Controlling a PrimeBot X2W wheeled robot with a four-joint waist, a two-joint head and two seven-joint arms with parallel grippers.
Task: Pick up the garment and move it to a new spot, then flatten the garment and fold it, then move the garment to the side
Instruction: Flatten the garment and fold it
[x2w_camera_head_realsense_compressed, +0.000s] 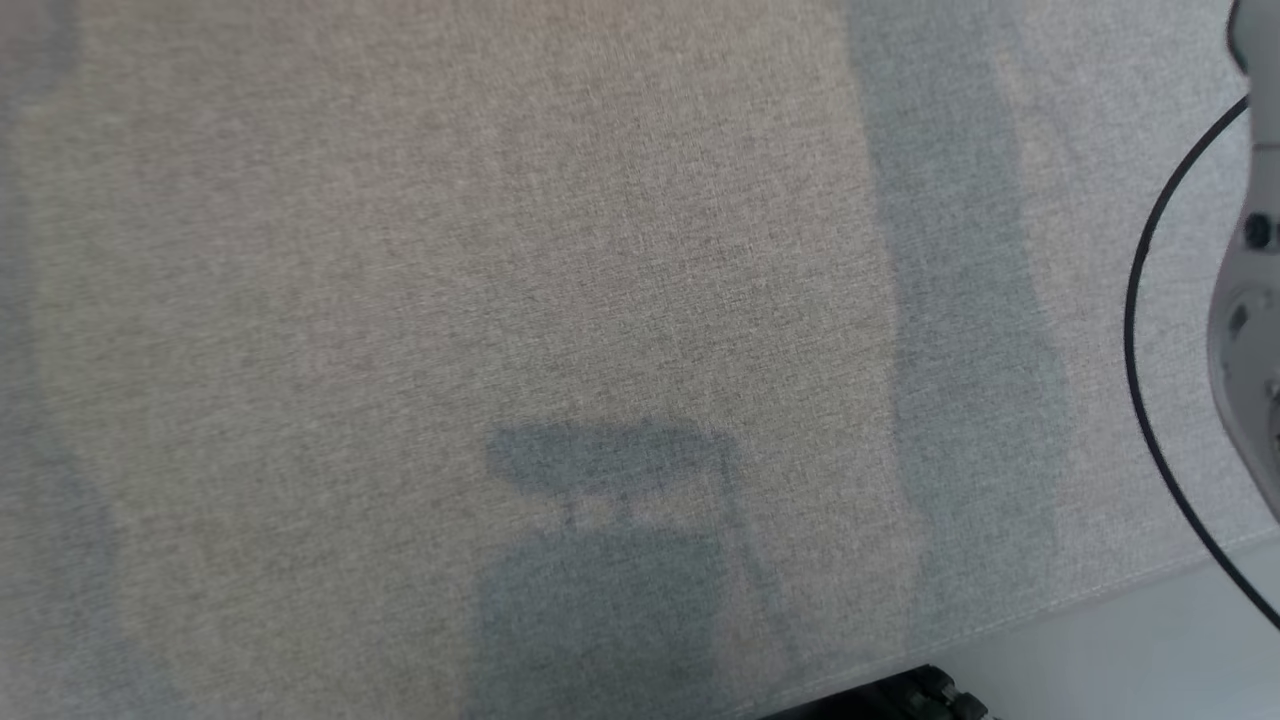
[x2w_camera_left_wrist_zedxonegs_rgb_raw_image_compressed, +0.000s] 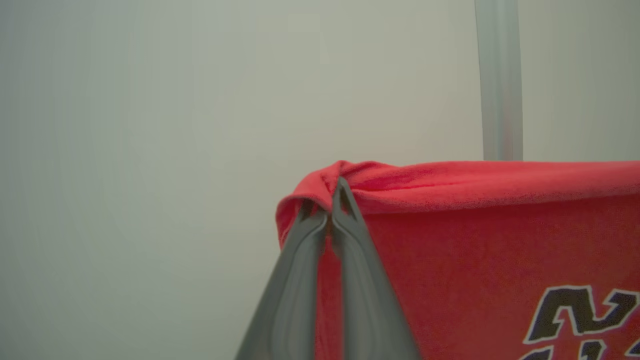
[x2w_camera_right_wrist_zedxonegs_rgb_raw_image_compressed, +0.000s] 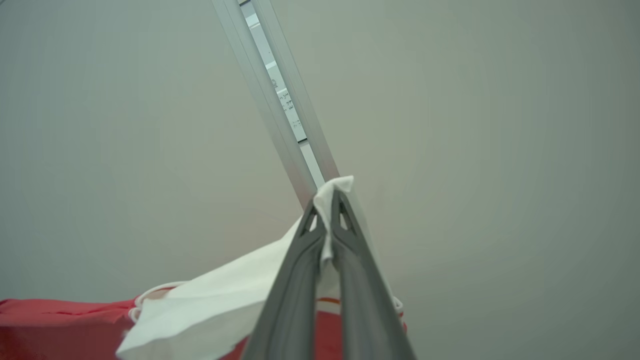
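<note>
Head view: worktop (x2w_camera_head_realsense_compressed: 500, 250) covered in grey woven cloth, crossed by soft shadows; pale forearm (x2w_camera_head_realsense_compressed: 1250, 300) and black cable (x2w_camera_head_realsense_compressed: 1140, 330) at the right edge.

Left wrist view: left end effector (x2w_camera_left_wrist_zedxonegs_rgb_raw_image_compressed: 327, 202), fingers closed, pinching the bunched top corner of the red garment (x2w_camera_left_wrist_zedxonegs_rgb_raw_image_compressed: 475, 235). The cloth hangs below, stretched off to the right, with black-and-white lettering (x2w_camera_left_wrist_zedxonegs_rgb_raw_image_compressed: 580, 315) at lower right. Pale wall and grey post (x2w_camera_left_wrist_zedxonegs_rgb_raw_image_compressed: 500, 80) behind.

Right wrist view: right end effector (x2w_camera_right_wrist_zedxonegs_rgb_raw_image_compressed: 326, 210), fingers closed, clamping a white portion (x2w_camera_right_wrist_zedxonegs_rgb_raw_image_compressed: 225, 295) of the garment, with red cloth below it at lower left. Metal rail (x2w_camera_right_wrist_zedxonegs_rgb_raw_image_compressed: 280, 100) slants behind.
</note>
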